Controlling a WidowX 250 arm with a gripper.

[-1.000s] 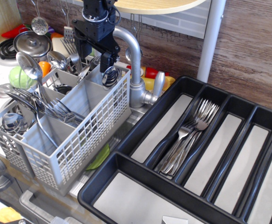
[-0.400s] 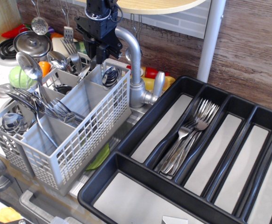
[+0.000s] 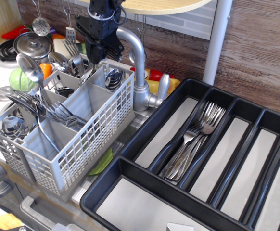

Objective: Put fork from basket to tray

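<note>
The transfer looks barely begun. The gripper (image 3: 95, 57) hangs over the far end of the basket (image 3: 96, 139), its dark fingers pointing down just above the far compartments; whether they are parted or grip anything I cannot tell. The fork (image 3: 58, 111) to be moved sits at the gripper's fingers in a far compartment; others sit in a left compartment, tines fanned out. The tray (image 3: 130, 144), at the right, already holds a bundle of forks (image 3: 193, 144) in 1 long slot. Basket: pale grey lattice plastic. Tray: glossy black rims, matte grey floors. Cutlery: slim polished metal.
</note>
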